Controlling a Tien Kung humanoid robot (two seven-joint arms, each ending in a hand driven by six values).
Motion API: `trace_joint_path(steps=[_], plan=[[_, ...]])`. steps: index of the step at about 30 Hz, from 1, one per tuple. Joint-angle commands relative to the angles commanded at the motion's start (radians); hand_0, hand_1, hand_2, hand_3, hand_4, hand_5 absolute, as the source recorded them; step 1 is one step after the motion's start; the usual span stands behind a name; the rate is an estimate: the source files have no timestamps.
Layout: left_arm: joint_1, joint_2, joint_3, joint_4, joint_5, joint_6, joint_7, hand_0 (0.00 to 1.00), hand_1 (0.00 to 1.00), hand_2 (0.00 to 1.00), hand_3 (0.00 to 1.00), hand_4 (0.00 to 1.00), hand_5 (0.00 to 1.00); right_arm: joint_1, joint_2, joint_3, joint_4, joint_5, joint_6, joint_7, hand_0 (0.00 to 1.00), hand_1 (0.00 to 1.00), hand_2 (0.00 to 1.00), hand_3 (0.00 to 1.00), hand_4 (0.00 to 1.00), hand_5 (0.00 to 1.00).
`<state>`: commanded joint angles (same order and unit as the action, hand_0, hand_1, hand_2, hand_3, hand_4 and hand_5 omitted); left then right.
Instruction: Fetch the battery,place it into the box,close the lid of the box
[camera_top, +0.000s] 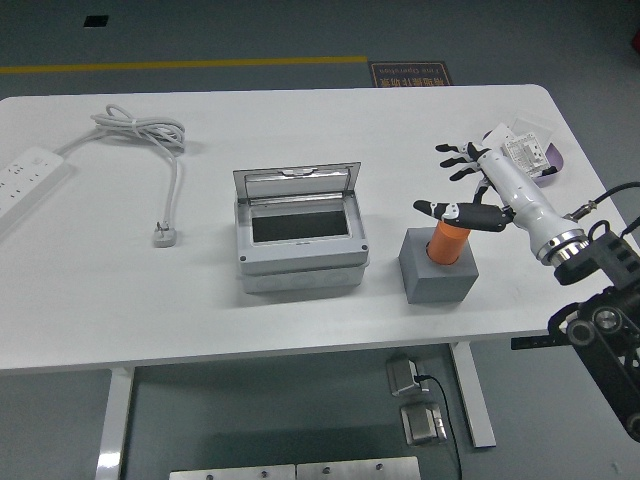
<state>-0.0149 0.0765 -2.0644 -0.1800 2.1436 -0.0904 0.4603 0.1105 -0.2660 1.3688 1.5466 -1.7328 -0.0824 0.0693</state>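
An orange battery (447, 243) stands upright in a grey block holder (437, 266) right of centre. My right hand (470, 185) hovers just above and to the right of it, fingers spread, thumb reaching over the battery's top; it holds nothing. To the left sits the grey box (302, 255) with its lid (296, 181) hinged up and open at the back, the dark inside showing. My left arm is out of view.
A white power strip (28, 178) lies at the far left with its cable and plug (165, 233) trailing toward the box. A small packet and purple item (532, 152) rest at the back right, behind my right hand.
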Motion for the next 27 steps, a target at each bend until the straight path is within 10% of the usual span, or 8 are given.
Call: trace_joint_path(steps=[2,7,8,27], plan=[[-0.001,0.000,0.000,0.000,0.001,0.000,-0.001,0.539,0.574,0.649,0.733,0.707,0.353,-0.003,0.004,0.006,-0.017,0.036,-0.026,0.036,0.588,0.602,0.644,0.661,0.957,0.686],[-0.002,0.001,0.001,0.000,0.000,0.002,-0.004,0.539,0.574,0.649,0.733,0.707,0.353,-0.010,0.019,0.033,-0.068,0.216,-0.136,0.197,0.588,0.602,0.644,0.661,0.957,0.686],[-0.002,0.000,0.002,0.000,0.000,0.002,-0.004,0.539,0.574,0.648,0.730,0.706,0.350,-0.010,0.022,0.035,-0.074,0.245,-0.148,0.222,0.623,0.584,0.628,0.656,0.989,0.916],[-0.006,-0.008,-0.002,0.000,0.009,0.004,-0.009,0.539,0.575,0.643,0.717,0.702,0.346,0.021,0.069,-0.057,-0.274,0.475,-0.153,0.405,0.666,0.585,0.599,0.634,0.998,0.974]])
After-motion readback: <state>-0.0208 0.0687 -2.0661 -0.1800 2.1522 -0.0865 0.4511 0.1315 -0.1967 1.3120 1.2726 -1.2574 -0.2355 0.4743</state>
